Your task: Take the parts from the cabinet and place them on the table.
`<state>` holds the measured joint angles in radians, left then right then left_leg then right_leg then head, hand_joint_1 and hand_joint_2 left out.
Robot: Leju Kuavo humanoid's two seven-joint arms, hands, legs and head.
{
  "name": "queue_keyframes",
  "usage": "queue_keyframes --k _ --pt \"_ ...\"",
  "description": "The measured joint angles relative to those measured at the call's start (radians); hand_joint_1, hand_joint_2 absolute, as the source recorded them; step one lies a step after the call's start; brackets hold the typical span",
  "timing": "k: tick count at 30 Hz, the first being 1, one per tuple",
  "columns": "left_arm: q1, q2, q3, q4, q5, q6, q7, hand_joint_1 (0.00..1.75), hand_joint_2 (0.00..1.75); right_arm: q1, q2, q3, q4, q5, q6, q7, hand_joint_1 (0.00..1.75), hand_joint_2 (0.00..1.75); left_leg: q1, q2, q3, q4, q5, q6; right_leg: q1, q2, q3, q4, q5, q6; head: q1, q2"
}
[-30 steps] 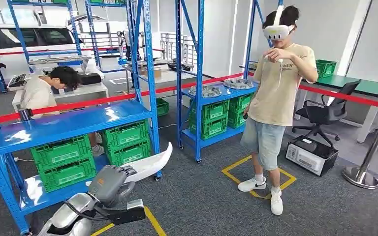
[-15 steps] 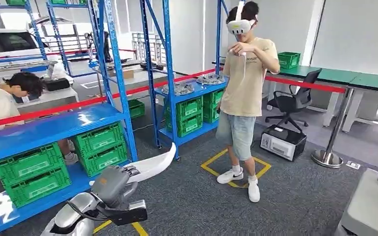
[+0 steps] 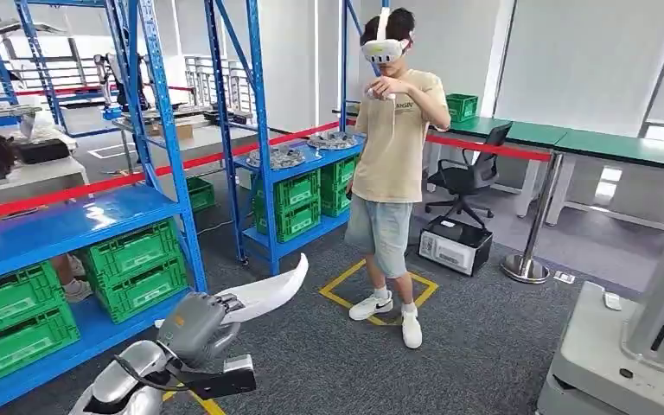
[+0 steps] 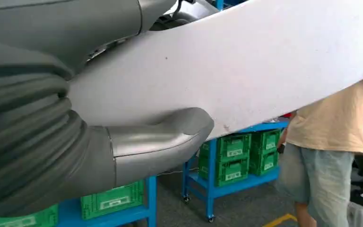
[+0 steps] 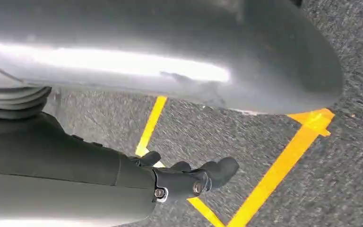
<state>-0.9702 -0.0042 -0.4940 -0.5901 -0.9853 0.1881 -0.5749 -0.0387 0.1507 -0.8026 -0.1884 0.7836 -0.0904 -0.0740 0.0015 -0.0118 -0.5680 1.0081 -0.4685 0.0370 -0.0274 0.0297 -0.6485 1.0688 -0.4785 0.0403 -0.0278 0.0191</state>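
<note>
**A:** White curved part (image 3: 264,294), where is it in the head view?

**B:** It is held in the left hand (image 3: 197,322), low and in front of the blue rack (image 3: 173,164), and its tip points toward the person (image 3: 393,164) who stands to the right of that rack. I judge the step is carrying it to the table. Keep the grasp firm, turn slowly, and keep the long tip away from the rack posts and from the person.

**A:** And the left wrist view?

**B:** The thumb (image 4: 160,137) presses under the part (image 4: 246,71); green crates (image 4: 236,156) of the rack are behind it.

**A:** The right wrist view?

**B:** The right hand (image 5: 184,179) hangs with nothing in it, the fingers half curled. Below it is grey carpet (image 5: 350,56) with yellow tape (image 5: 274,179).

**A:** The room?

**B:** Past the rack there are a red barrier (image 3: 484,147) and green tables (image 3: 631,151).
</note>
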Motion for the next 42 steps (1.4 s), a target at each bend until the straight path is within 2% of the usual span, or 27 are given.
queue_keyframes --k 2,3,4,6,7,8,9,13,14,15,16,18,19,21,23,24,28,29,30,31,33,34,35,36,38,39,42 --pt "0.002 0.0 0.0 0.001 0.0 -0.001 -0.002 1.75 1.75 -0.003 0.0 0.0 0.0 0.0 0.0 -0.003 0.0 0.0 -0.004 0.02 -0.004 0.001 -0.001 0.004 0.0 -0.015 -0.076 0.165 -0.077 0.003 0.0 0.0" --pt "0.004 0.0 0.0 0.001 0.0 -0.001 -0.003 1.75 1.75 -0.002 0.0 0.0 0.0 0.0 0.0 -0.003 0.0 0.0 -0.005 0.03 -0.005 0.002 -0.001 0.005 0.0 -0.015 -0.106 0.229 -0.096 0.005 0.0 0.0" --pt "0.006 0.0 0.0 0.001 0.0 -0.001 -0.004 1.75 1.75 -0.002 0.0 0.0 0.0 0.0 0.0 -0.002 0.0 0.0 -0.005 0.039 -0.006 0.005 -0.002 0.005 0.0 -0.016 -0.114 0.246 -0.092 0.006 0.0 0.0" --pt "0.007 -0.001 0.0 0.001 0.0 -0.001 -0.006 1.75 1.75 0.0 0.0 -0.002 0.0 0.0 0.001 -0.002 0.0 0.0 -0.004 0.055 -0.008 0.011 -0.005 0.003 0.0 -0.022 -0.066 0.157 -0.033 0.007 0.0 0.0" --pt "0.006 -0.001 0.0 0.0 0.0 -0.002 -0.008 1.75 1.75 -0.001 -0.001 -0.002 0.0 0.0 0.0 -0.002 0.0 0.0 -0.004 0.065 -0.009 0.017 -0.009 -0.001 0.0 -0.037 -0.014 0.062 0.01 0.007 0.0 0.0" --pt "0.005 -0.001 0.0 0.0 0.0 -0.003 -0.008 1.75 1.75 -0.002 -0.001 -0.003 0.0 0.0 0.0 -0.001 0.0 0.0 -0.005 0.073 -0.009 0.025 -0.015 -0.007 0.0 -0.068 0.031 -0.019 0.029 0.005 0.0 0.0" --pt "0.005 0.0 0.0 -0.002 0.0 -0.003 -0.01 1.75 1.75 -0.005 0.0 -0.003 0.0 0.0 0.0 0.001 0.0 0.0 -0.016 0.078 -0.014 0.032 -0.022 -0.015 0.01 -0.082 0.034 -0.03 0.014 -0.004 0.0 0.0" --pt "0.004 -0.01 0.0 -0.005 0.001 -0.005 -0.015 1.75 1.75 -0.002 0.0 -0.006 0.0 0.0 0.001 0.005 0.0 0.0 -0.014 0.102 -0.007 0.027 -0.024 -0.033 0.008 -0.045 0.027 -0.035 0.024 -0.029 0.0 0.0" --pt "0.004 -0.009 0.0 -0.007 0.001 -0.006 -0.015 1.75 1.75 -0.001 0.0 -0.006 0.0 0.0 0.002 0.006 0.0 0.0 -0.007 0.076 -0.014 0.04 -0.034 -0.043 0.002 -0.042 0.029 -0.04 0.028 -0.036 -0.001 0.0" --pt "0.003 -0.008 0.0 -0.007 0.001 -0.006 -0.015 1.75 1.75 -0.002 -0.001 -0.006 0.0 0.0 0.002 0.008 0.0 0.0 -0.007 0.043 -0.029 0.074 -0.062 -0.05 0.0 -0.036 0.028 -0.04 0.03 -0.039 -0.002 0.0" --pt "0.002 -0.006 0.0 -0.007 0.002 -0.006 -0.015 1.75 1.75 -0.002 -0.001 -0.007 0.0 0.0 0.003 0.008 0.0 0.0 -0.005 0.027 -0.057 0.137 -0.1 -0.053 0.0 -0.029 0.027 -0.041 0.032 -0.041 -0.002 0.0" --pt "0.007 -0.006 0.0 -0.003 0.001 -0.01 -0.015 1.75 1.75 -0.003 -0.001 -0.007 0.0 0.0 0.006 0.008 0.0 0.0 -0.003 0.018 -0.124 0.287 -0.162 -0.058 0.0 -0.014 0.025 -0.04 0.032 -0.043 -0.002 0.0" --pt "0.01 -0.005 0.0 -0.002 0.002 -0.012 -0.017 1.75 1.75 -0.002 -0.001 -0.007 0.0 0.0 0.008 0.008 0.0 0.0 -0.002 0.018 -0.14 0.322 -0.165 -0.059 0.0 -0.004 0.024 -0.04 0.032 -0.043 -0.002 0.0" --pt "0.011 -0.004 0.0 -0.001 0.004 -0.024 -0.021 1.75 1.75 -0.001 -0.001 -0.007 0.0 0.0 0.013 0.008 0.0 0.0 0.0 0.016 -0.11 0.257 -0.108 -0.053 0.0 0.015 0.024 -0.039 0.033 -0.041 -0.002 0.0" --pt "0.008 -0.001 0.0 -0.006 0.012 -0.043 -0.034 1.75 1.75 -0.002 0.0 -0.007 0.0 0.001 0.014 0.008 0.0 0.0 0.001 -0.013 -0.028 0.085 -0.022 -0.044 -0.001 0.032 0.025 -0.037 0.035 -0.037 -0.002 0.0" --pt "0.007 0.004 0.0 -0.01 0.018 -0.05 -0.04 1.75 1.75 -0.002 0.0 -0.007 0.0 0.003 0.015 0.008 0.0 0.0 0.001 -0.05 -0.009 0.04 -0.03 -0.038 0.001 0.038 0.021 -0.036 0.037 -0.031 -0.002 0.0" --pt "0.007 0.003 0.0 -0.023 0.023 -0.064 -0.052 1.75 1.75 0.0 0.0 -0.008 0.0 0.006 0.016 0.008 0.0 0.0 -0.008 -0.026 -0.007 0.029 -0.02 -0.023 -0.005 0.069 0.011 -0.05 0.055 0.0 -0.002 0.0" --pt "0.007 0.003 0.0 -0.029 0.023 -0.064 -0.052 1.75 1.75 0.001 0.0 -0.009 0.0 0.006 0.016 0.008 0.0 0.0 0.004 -0.015 -0.003 0.016 -0.011 -0.011 -0.006 0.059 0.008 -0.046 0.05 0.001 -0.001 0.0" --pt "0.005 0.003 0.0 -0.031 0.024 -0.065 -0.052 1.75 1.75 0.002 0.0 -0.009 0.0 0.006 0.016 0.008 0.0 0.0 0.002 -0.007 -0.002 0.012 -0.008 -0.004 0.002 0.016 -0.004 -0.019 0.029 0.004 0.0 0.0" --pt "0.005 0.003 0.0 -0.033 0.024 -0.065 -0.053 1.75 1.75 -0.001 0.0 -0.009 0.0 0.006 0.016 0.008 0.0 0.0 0.001 0.002 -0.003 0.012 -0.007 0.003 0.003 -0.006 -0.034 0.044 -0.01 0.005 0.0 0.0" --pt "0.008 0.004 0.0 -0.032 0.024 -0.066 -0.053 1.75 1.75 -0.004 0.0 -0.009 0.0 0.006 0.016 0.008 0.0 0.0 -0.003 0.019 -0.006 0.014 -0.007 0.006 0.003 -0.017 -0.104 0.197 -0.074 0.009 0.0 0.0" --pt "0.01 0.005 0.0 -0.032 0.024 -0.066 -0.053 1.75 1.75 -0.004 0.0 -0.01 0.0 0.006 0.016 0.008 0.0 0.0 -0.005 0.029 -0.008 0.016 -0.008 0.007 0.003 -0.018 -0.128 0.248 -0.086 0.009 0.0 0.0" --pt "0.011 0.005 0.0 -0.032 0.024 -0.067 -0.053 1.75 1.75 -0.003 0.0 -0.01 0.0 0.006 0.016 0.008 0.0 0.0 -0.007 0.038 -0.009 0.018 -0.009 0.008 0.004 -0.019 -0.126 0.247 -0.075 0.009 0.0 0.0" --pt "0.011 0.005 0.0 -0.032 0.025 -0.068 -0.054 1.75 1.75 -0.001 0.0 -0.012 0.0 0.008 0.017 0.008 0.0 0.0 -0.007 0.047 -0.01 0.02 -0.009 0.008 0.004 -0.021 -0.1 0.2 -0.044 0.006 0.0 0.0" --pt "0.011 0.006 0.0 -0.036 0.032 -0.076 -0.061 1.75 1.75 -0.002 0.0 -0.015 0.0 0.011 0.018 0.008 0.0 0.0 -0.009 0.063 -0.01 0.024 -0.014 0.005 0.008 -0.041 -0.002 0.027 0.029 -0.002 0.0 0.0" --pt "0.01 0.007 0.0 -0.039 0.035 -0.082 -0.065 1.75 1.75 -0.003 -0.001 -0.015 0.0 0.013 0.021 0.008 0.0 0.0 -0.011 0.07 -0.01 0.027 -0.016 0.002 0.015 -0.075 0.028 -0.038 0.026 -0.011 0.0 0.0" --pt "0.01 0.017 0.0 -0.041 0.041 -0.1 -0.072 1.75 1.75 -0.005 -0.001 -0.016 0.0 0.018 0.027 0.008 0.0 0.0 -0.017 0.085 -0.009 0.025 -0.021 -0.015 0.021 -0.054 0.027 -0.043 0.031 -0.023 0.0 0.0"
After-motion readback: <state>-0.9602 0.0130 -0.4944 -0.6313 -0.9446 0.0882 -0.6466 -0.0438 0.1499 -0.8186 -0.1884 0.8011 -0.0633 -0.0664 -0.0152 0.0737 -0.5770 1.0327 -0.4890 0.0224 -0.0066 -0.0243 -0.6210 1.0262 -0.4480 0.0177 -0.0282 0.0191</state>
